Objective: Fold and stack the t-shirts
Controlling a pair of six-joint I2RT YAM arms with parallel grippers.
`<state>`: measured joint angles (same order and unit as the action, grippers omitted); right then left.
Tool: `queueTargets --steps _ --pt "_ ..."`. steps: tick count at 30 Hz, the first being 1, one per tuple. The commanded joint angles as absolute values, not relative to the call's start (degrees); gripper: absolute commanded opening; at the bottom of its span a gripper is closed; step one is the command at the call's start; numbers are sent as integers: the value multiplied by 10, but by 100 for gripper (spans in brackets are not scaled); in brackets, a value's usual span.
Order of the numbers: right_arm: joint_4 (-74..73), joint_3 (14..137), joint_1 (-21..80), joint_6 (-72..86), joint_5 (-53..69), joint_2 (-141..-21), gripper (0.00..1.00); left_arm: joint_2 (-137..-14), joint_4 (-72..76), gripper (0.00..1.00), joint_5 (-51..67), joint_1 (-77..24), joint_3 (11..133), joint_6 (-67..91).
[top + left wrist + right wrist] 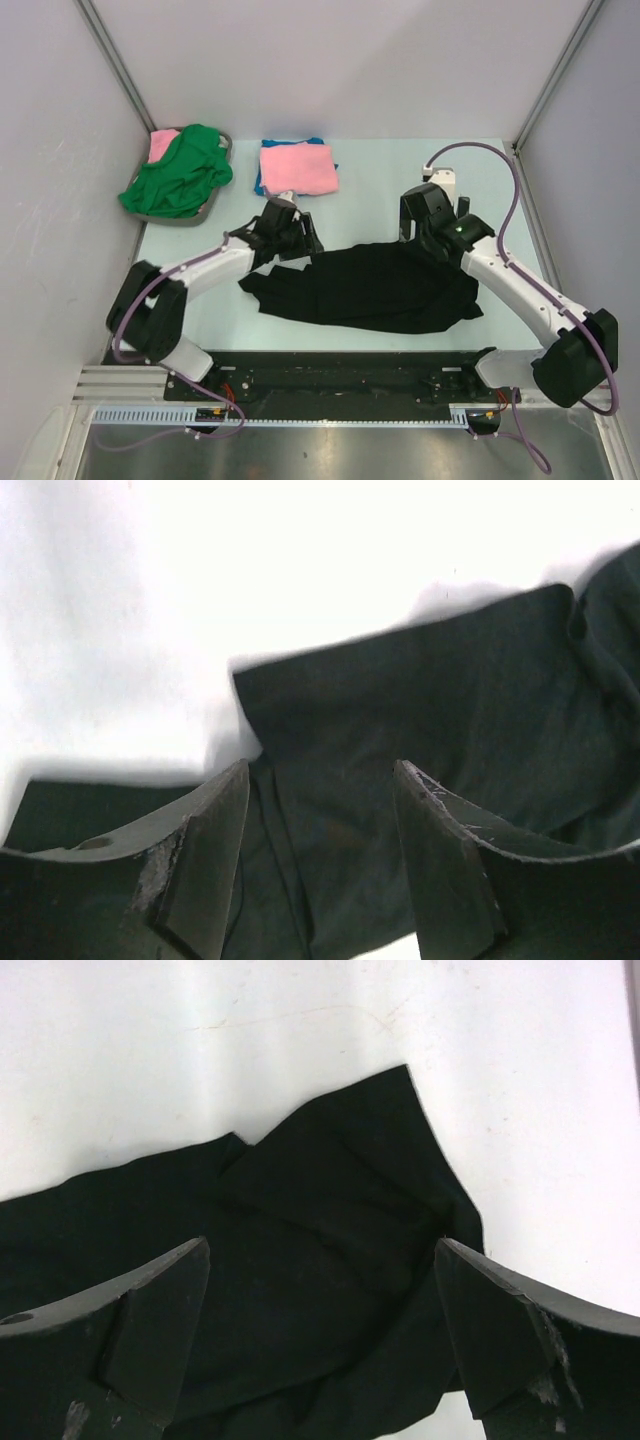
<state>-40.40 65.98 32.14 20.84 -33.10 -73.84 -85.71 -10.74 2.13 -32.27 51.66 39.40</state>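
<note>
**Item:** black t-shirt [370,290].
**Location:** middle of the table [400,170], towards the near edge, between the two arms.
**Condition:** spread left to right but rumpled. The far edge is wavy and a flap is doubled over at the right end. Not yet a tidy fold.

**Tool, left:** left gripper [320,780], at the far-left corner of the shirt. The jaws stand apart with cloth lying below and between them, and nothing is pinched.

**Tool, right:** right gripper [322,1250], at the far-right corner. The jaws are fully spread above the doubled flap, released and holding nothing.

**Other stock:**
- Pink t-shirt [298,168], folded, resting on a blue t-shirt [262,182], far centre.
- Green t-shirt [180,175], unfolded, heaped in a basket [205,215] at far left, with pink cloth [162,143] beside it.

**Step in hand (judged):** taking the far edge at both ends for a fold.

**Handling notes:**
- Set each jaw pair astride the hem itself, not the wrinkles inside it.
- On the left, take a single layer.
- On the right, pinch through both layers of the flap so that it does not slip.
- Lift both ends level and together, with the cloth taut between them, and lay the edge down squarely.
- Uneven height would likely skew the fold.
</note>
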Motion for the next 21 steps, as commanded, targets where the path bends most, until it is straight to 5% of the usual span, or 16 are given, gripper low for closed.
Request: queueTargets --steps 1,11,21 --pt "-360 627 253 202 -338 -734 100 -926 -96 64 8 -329 589 375" --pt "-251 608 90 279 -251 -872 96 -987 -76 64 18 -331 625 396" --pt "-185 625 58 286 -215 -1013 85 -1005 -72 64 28 -332 639 394"
